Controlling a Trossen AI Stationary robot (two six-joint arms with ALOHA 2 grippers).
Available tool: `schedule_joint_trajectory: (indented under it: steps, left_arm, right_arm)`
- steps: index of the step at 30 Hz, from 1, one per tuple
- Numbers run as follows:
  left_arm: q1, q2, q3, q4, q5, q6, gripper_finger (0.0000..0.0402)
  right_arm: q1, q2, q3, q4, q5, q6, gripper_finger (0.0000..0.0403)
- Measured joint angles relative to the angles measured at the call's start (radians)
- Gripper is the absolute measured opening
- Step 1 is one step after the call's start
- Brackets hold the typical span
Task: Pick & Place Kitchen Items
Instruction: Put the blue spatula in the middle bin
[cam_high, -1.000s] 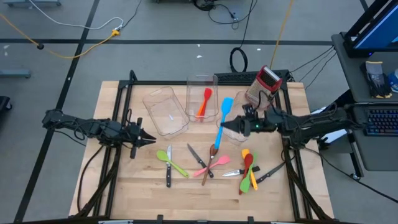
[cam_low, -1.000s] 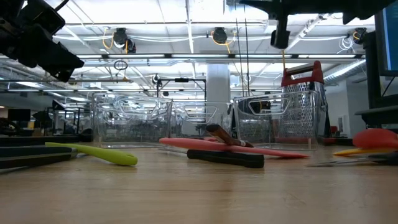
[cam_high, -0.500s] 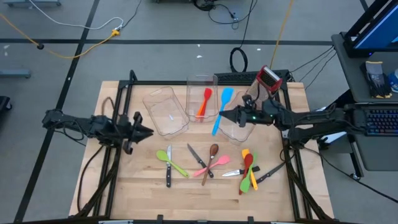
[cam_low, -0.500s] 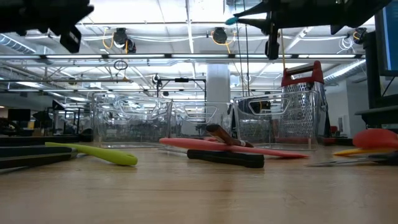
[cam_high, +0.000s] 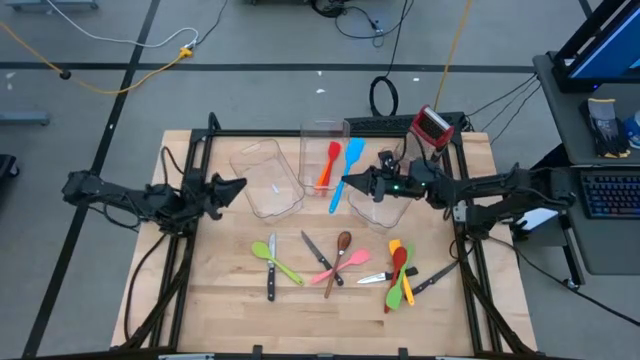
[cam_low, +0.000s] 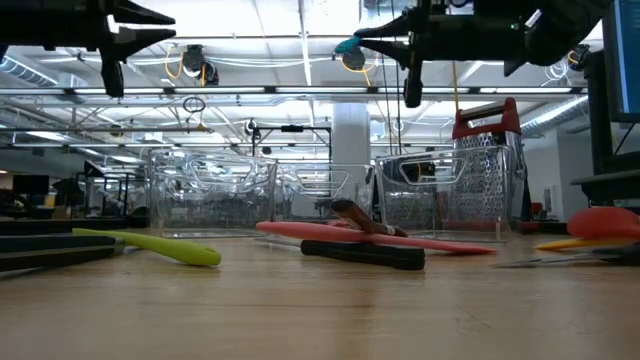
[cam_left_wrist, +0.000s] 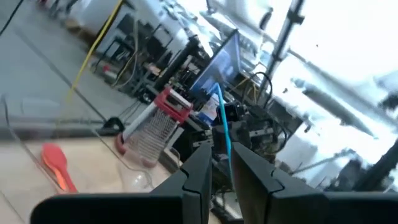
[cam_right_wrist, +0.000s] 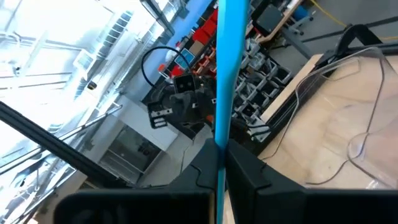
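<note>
My right gripper (cam_high: 346, 181) is shut on a blue spatula (cam_high: 344, 178), high over the gap between the middle clear bin (cam_high: 322, 132) and the right clear bin (cam_high: 388, 205). A red spatula (cam_high: 329, 165) lies in the middle bin. My left gripper (cam_high: 238, 183) hovers beside the left clear bin (cam_high: 265, 180), pointing toward the table's right, its fingers (cam_left_wrist: 200, 167) a narrow gap apart and holding nothing. A green spoon (cam_high: 277, 262), a brown spoon (cam_high: 340, 250), a pink spatula (cam_high: 333, 268) and black-handled knives (cam_high: 271, 282) lie flat on the near half of the table. My right gripper pinches the blue spatula's handle (cam_right_wrist: 220, 127) between its two fingers, about midway along it. The fingers come level from the table's right and lie across the handle. The spatula is lifted clear, its blade (cam_high: 355, 152) toward the far edge and its handle end (cam_high: 333, 208) toward the near edge.
A red-topped metal grater (cam_high: 430, 128) stands at the far right, behind the right bin. A cluster of red, orange, yellow and green utensils (cam_high: 398, 276) and a knife (cam_high: 432, 278) lie at the near right. Black frame rails (cam_high: 200, 150) border the table.
My right gripper has carried the blue spatula a little toward the table's left and far edges. My left gripper has risen, tipped up to level and rolled, drifting toward the left bin.
</note>
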Motion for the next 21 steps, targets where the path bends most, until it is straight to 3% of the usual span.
schedule_joint_trajectory:
  steps: [10,21]
  left_arm:
    - [0.000,0.312,0.011,0.406,0.026,-0.072,0.0062]
    - [0.001,0.578,0.272,0.341,0.097,-0.012,0.0062]
  right_arm:
    - [-0.026,0.108,0.143,-0.030,-0.133,-0.053,0.0004]
    - [-0.026,0.181,0.223,-0.061,-0.189,-0.078,0.0004]
